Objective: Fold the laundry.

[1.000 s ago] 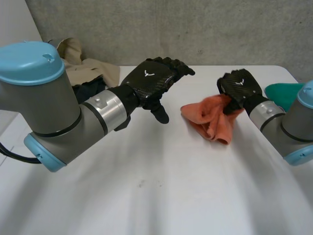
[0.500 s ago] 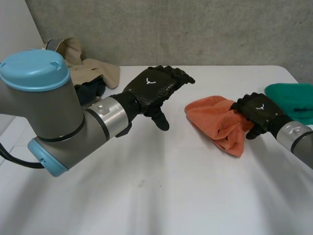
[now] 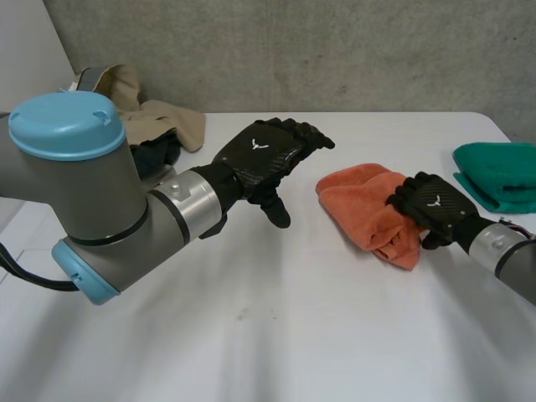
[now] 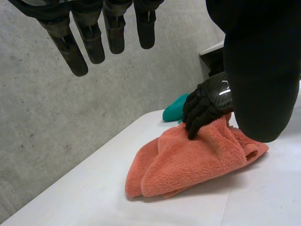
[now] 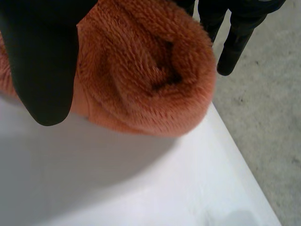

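Fingers (image 5: 228, 52) of right hand (image 3: 431, 209) clamp orange towel (image 3: 360, 205), frame right, likely steadying it for folding; left hand (image 3: 264, 155) straight-fingered, empty, hovering mid-frame.

Lit brightly and evenly from overhead, diffuse. Noted soft-edged shadow on white desk (image 3: 276, 335) beneath orange towel (image 4: 197, 160) in left wrist view; broader, greyer shadow under towel roll in right wrist view. Recorded faint sheen on back of left hand (image 3: 260, 155). Found thumb of right hand (image 5: 42, 61) rendered near-black, surface detail lost.

Bare test lab: white table (image 3: 293, 335) against rough concrete wall (image 3: 335, 50).
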`<state>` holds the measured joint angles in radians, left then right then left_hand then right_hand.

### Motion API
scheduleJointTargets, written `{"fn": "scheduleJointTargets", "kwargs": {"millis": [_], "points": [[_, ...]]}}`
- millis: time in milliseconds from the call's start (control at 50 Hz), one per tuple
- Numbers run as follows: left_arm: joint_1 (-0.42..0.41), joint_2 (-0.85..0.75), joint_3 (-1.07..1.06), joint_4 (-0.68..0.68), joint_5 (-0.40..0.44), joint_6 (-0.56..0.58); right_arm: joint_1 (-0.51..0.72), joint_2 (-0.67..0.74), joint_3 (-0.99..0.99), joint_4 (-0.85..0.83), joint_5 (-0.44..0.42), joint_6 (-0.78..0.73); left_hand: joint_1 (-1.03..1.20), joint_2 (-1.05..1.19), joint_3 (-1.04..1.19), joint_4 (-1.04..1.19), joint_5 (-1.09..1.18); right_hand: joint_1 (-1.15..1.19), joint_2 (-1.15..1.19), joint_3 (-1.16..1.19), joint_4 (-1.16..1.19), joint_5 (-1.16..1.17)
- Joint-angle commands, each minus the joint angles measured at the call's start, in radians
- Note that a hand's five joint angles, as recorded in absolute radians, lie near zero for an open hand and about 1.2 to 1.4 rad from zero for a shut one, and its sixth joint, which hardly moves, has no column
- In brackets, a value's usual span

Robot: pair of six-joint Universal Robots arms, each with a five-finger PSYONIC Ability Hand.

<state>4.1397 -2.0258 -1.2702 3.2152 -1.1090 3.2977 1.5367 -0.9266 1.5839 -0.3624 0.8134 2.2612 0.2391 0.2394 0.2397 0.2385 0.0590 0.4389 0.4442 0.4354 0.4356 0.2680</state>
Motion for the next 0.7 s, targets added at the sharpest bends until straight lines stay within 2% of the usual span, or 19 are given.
{"fn": "scheduleJointTargets", "kwargs": {"millis": [20, 80, 160, 240, 320, 380, 440, 560, 700], "points": [[0.001, 0.001, -0.001, 0.0, 0.0, -0.001, 0.062, 0.041, -0.028, -0.093, 0.035, -0.002, -0.008, -0.008, -0.009, -0.007, -0.002, 0.437, 0.431, 0.44, 0.44, 0.433], [-0.001, -0.001, -0.001, 0.0, 0.0, -0.001, 0.071, 0.055, -0.061, -0.118, 0.058, -0.003, -0.005, -0.005, -0.006, -0.004, 0.001, 0.956, 0.95, 0.959, 0.959, 0.952], [0.001, -0.001, 0.0, 0.0, 0.0, -0.001, 0.102, 0.052, -0.143, -0.13, 0.093, 0.018, -0.005, -0.005, -0.006, -0.004, 0.001, 0.957, 0.952, 0.961, 0.961, 0.954], [0.001, 0.004, 0.003, 0.002, 0.0, 0.0, 0.108, 0.051, -0.29, -0.139, 0.156, 0.132, -0.005, -0.005, -0.006, -0.004, 0.001, 0.957, 0.952, 0.961, 0.961, 0.954], [0.002, 0.015, 0.005, 0.002, -0.002, -0.001, 0.097, 0.025, -0.419, -0.211, 0.237, 0.326, -0.005, -0.005, -0.006, -0.004, 0.001, 0.957, 0.952, 0.961, 0.961, 0.954], [-0.001, 0.018, 0.006, 0.002, -0.002, -0.003, 0.065, 0.025, -0.485, -0.346, 0.286, 0.497, -0.005, -0.005, -0.006, -0.004, 0.001, 0.957, 0.952, 0.961, 0.961, 0.954], [-0.004, 0.03, 0.005, 0.002, -0.002, -0.003, -0.03, 0.051, -0.51, -0.464, 0.302, 0.601, -0.002, -0.002, -0.003, -0.002, 0.003, 0.957, 0.952, 0.961, 0.961, 0.954], [-0.007, 0.042, -0.005, 0.002, -0.003, -0.001, -0.167, 0.173, -0.559, -0.544, 0.256, 0.652, -0.002, -0.002, -0.003, -0.001, 0.003, 0.957, 0.952, 0.961, 0.961, 0.954], [-0.018, 0.039, -0.023, 0.002, -0.003, 0.002, -0.303, 0.391, -0.608, -0.561, 0.072, 0.69, 0.001, 0.001, 0.0, 0.001, 0.006, 0.957, 0.952, 0.961, 0.961, 0.954]]}}
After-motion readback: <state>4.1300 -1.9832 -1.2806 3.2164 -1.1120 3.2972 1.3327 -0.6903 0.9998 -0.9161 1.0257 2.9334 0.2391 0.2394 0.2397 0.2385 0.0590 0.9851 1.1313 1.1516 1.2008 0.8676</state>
